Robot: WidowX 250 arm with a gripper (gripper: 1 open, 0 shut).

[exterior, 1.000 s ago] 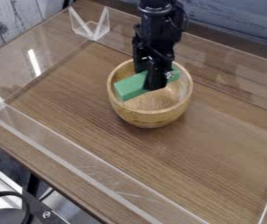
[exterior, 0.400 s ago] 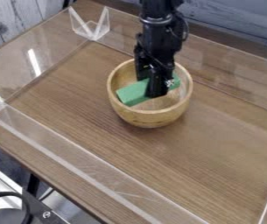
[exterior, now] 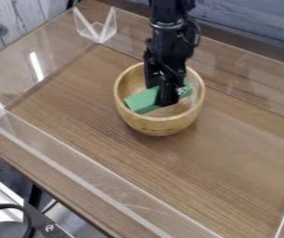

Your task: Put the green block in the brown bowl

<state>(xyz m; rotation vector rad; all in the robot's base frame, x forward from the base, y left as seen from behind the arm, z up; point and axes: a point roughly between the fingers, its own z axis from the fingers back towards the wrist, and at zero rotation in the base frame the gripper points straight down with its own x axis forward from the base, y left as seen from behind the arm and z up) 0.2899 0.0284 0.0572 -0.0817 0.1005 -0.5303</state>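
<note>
The brown bowl (exterior: 162, 118) sits near the middle of the wooden table, a little toward the back. My black gripper (exterior: 168, 90) reaches straight down into it from above. Its fingers are shut on the green block (exterior: 143, 99), which lies low inside the bowl, its left end poking out toward the bowl's left wall. The block's middle is hidden behind the fingers. Whether the block touches the bowl's floor I cannot tell.
Clear acrylic walls (exterior: 57, 158) border the wooden table (exterior: 219, 167) on the left, front and back. A clear plastic stand (exterior: 97, 26) is at the back left corner. A dark cable (exterior: 7, 218) lies below the table's front left edge.
The gripper has sunk a little deeper into the bowl with the green block, which now sits lower inside the rim.
</note>
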